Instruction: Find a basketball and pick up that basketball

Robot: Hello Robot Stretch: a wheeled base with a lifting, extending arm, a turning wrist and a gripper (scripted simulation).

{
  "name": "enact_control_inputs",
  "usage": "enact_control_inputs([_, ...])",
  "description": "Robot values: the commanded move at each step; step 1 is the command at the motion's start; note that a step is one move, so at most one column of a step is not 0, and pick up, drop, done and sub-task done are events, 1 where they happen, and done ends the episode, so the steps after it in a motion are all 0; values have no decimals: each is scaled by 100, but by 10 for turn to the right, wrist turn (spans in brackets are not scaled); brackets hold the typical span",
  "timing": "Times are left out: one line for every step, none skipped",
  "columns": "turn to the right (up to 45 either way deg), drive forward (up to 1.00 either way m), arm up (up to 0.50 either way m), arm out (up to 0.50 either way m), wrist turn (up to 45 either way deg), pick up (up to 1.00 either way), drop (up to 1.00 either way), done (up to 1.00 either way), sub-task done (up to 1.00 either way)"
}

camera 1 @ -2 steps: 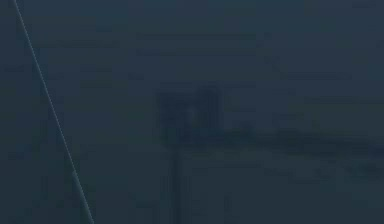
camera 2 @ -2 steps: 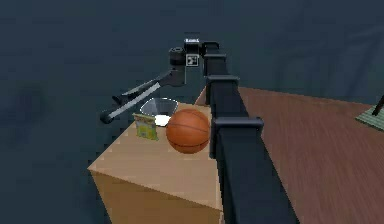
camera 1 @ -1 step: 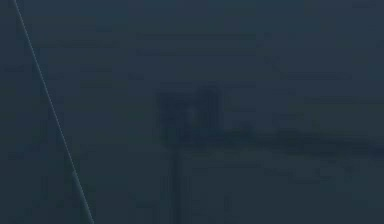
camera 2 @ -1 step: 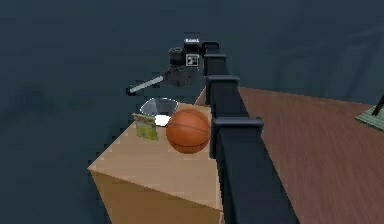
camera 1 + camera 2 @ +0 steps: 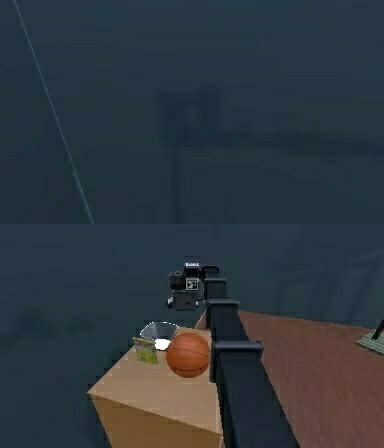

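Note:
An orange basketball (image 5: 188, 355) rests on a light wooden tabletop (image 5: 130, 394), close against the left side of my dark arm bar. My gripper (image 5: 176, 296) sits higher in the arm side view, up and slightly left of the ball, beside the white marker squares. Behind its far end is just the dark blue wall, and it holds nothing.
A shiny metal bowl (image 5: 158, 332) and a small green-and-yellow box (image 5: 145, 350) stand on the same tabletop, left of the ball. Reddish-brown floor (image 5: 320, 364) spreads to the right. A dark blue wall (image 5: 250, 60) with a thin pale slanting line (image 5: 50, 100) faces the forward view.

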Motion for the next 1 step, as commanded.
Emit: enact_control_inputs([0, 0, 0, 0, 30, 0, 0, 0, 0])
